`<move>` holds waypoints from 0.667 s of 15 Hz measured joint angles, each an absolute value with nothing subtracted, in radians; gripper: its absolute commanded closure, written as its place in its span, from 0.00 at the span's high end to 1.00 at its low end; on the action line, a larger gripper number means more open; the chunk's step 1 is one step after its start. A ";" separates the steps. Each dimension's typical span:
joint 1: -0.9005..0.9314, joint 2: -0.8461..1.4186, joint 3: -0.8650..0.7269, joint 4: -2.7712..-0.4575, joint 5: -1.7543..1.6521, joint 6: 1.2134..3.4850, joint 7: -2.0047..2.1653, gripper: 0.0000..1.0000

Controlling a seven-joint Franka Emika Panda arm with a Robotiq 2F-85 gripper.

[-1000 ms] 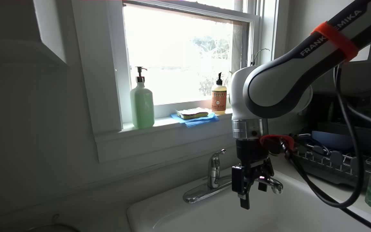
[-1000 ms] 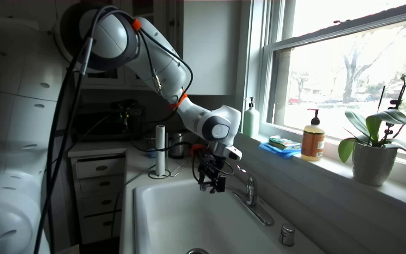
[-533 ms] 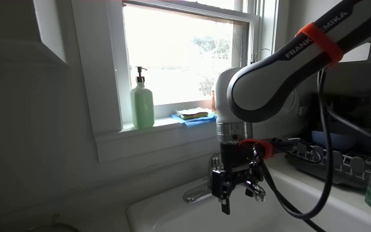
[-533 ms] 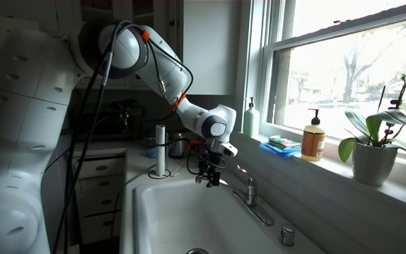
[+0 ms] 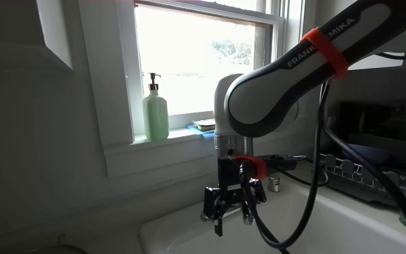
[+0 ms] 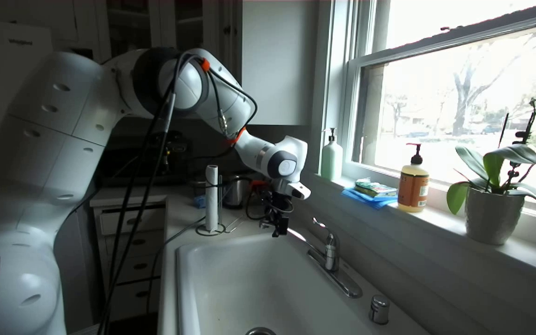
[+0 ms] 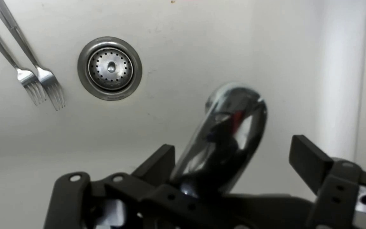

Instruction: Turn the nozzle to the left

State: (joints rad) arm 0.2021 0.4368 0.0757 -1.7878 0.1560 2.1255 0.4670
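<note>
- White, smooth-shelled arm bends in from the left in an exterior view.
- Slim pale roll stands upright on the counter.
- Glossy sink comes next, its corners rounded.
- Chrome faucet base rises on the window side, lever on top.
- Clouded green bottle, blue cloth under a sponge, orange-labelled soap and grey pot line the ledge.
- At left in the wrist view, two thin steel forks lie side by side; right of them, a round drain pierced with small holes.
- Nozzle, a mirror-bright tube with a rounded end, reaches over the sink.
- Black gripper is spread wide, the nozzle between its fingers in that view, nearer the left one; contact cannot be told.
</note>
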 measured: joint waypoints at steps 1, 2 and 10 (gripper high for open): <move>0.207 0.448 0.076 -1.769 0.156 2.126 0.478 1.00; 0.211 0.459 0.076 -1.750 0.156 2.126 0.487 1.00; 0.228 0.484 0.071 -1.690 0.120 2.076 0.510 1.00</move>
State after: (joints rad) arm 0.2278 0.4838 0.0709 -1.6900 0.1199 2.0763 0.5101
